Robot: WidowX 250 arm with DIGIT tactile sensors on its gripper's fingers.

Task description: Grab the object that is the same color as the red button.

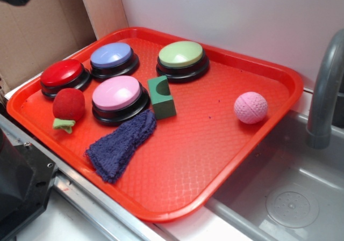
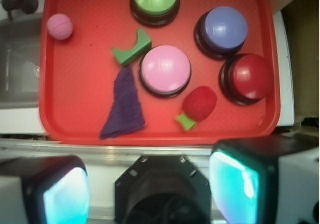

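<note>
Fuzzy red plush ball with green felt leaf (image 2: pixel 199 103) looks light, squashy; pinch its round middle. End effector (image 2: pixel 150 189) wide, empty.

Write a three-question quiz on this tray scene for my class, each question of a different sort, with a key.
1. True or false: the red plush ball sits inside the sink.
2. Multiple choice: what lies directly in front of the pink button, towards the tray's near edge? A) the pink textured ball B) the purple knitted cloth C) the green button
3. Fill in: the button closest to the red plush ball and matching its colour is the ____ button.

Key
1. False; it rests on the tray, beside the red button.
2. B, the purple knitted cloth.
3. Red.
</note>
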